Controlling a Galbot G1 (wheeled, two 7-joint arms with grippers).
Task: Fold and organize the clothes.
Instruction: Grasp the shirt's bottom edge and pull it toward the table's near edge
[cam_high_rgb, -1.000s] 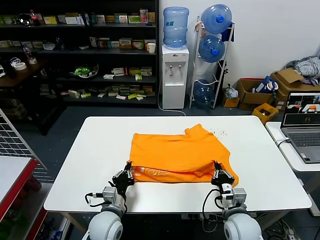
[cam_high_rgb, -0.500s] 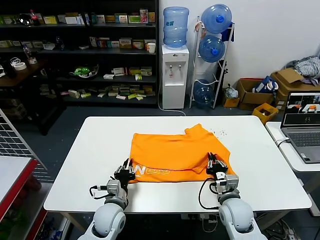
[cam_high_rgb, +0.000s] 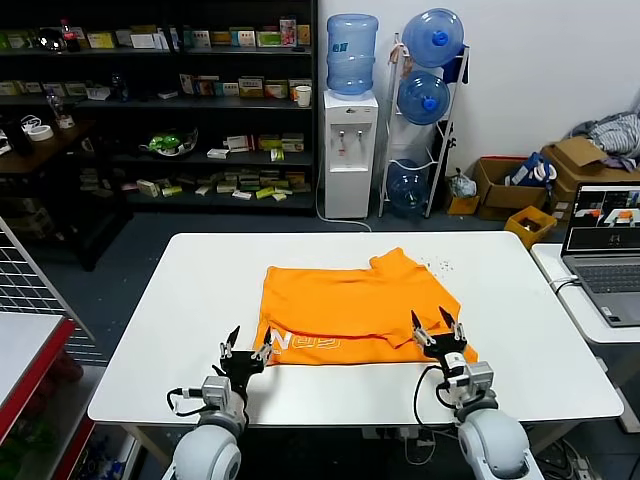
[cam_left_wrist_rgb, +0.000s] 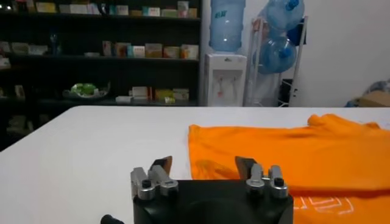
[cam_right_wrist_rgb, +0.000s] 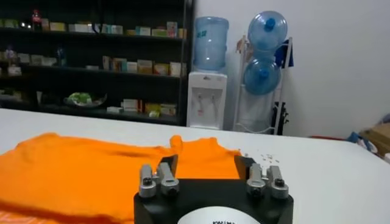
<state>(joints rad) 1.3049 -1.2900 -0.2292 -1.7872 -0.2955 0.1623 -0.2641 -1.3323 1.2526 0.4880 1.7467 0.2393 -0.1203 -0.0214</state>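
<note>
You have the bright orange short-sleeved cloth T-shirt (cam_high_rgb: 355, 315) lying near the middle of the white rectangular table (cam_high_rgb: 190, 300), a little toward your side. Its far part is already turned over the rest, so a narrow band with white block letters shows along the near edge, and the plain orange side covers the remainder. I judge this as one fold done.

The left end effector (cam_high_rgb: 246, 348) is at the near left corner of the shirt. Its two fingers are spread apart and hold nothing. In the left wrist view, the left end effector (cam_left_wrist_rgb: 203, 165) has one fingertip over bare table and the other at the left edge of the cloth.

The right end effector (cam_high_rgb: 433, 327) stands at the near right corner, over the cloth. Its fingers are also spread and empty. In the right wrist view, the right end effector (cam_right_wrist_rgb: 206, 163) shows orange cloth and white table beyond the fingers.

The shirt is still wide. One sleeve (cam_high_rgb: 400, 262) sticks out at the far right edge, and the near right corner looks a bit rumpled. In my judgement, the side folds and the final tidy placement remain, so the task is perhaps in an early half. The next grasp probably should take a side edge; be careful not to drag the layer already folded.
</note>
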